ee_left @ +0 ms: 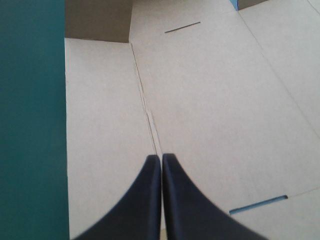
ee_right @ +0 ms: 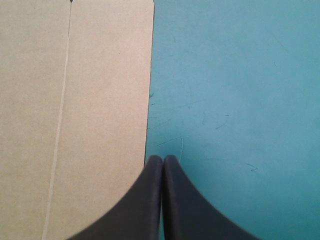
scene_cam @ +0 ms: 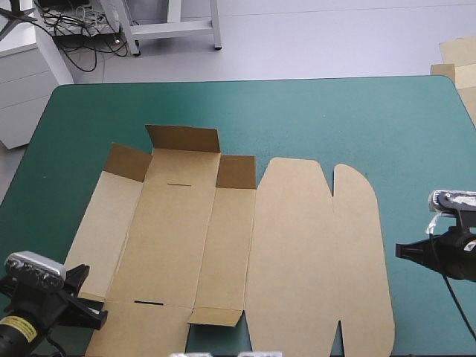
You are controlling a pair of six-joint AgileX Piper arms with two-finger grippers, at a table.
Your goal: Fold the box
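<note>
The brown cut-board box [scene_cam: 223, 245] lies largely flat, near-centre on the teal-green desk [scene_cam: 335, 119]; left tool [ee_left: 161, 158] and right tool [ee_right: 163, 159], fingers together, sit at its opposite sides, seemingly staged for folding.

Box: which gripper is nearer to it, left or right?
Left. The left gripper hangs over the box, above a crease in its left panels, jaws shut. The right gripper, also shut, sits just off its right edge, over the teal-green cover.
</note>
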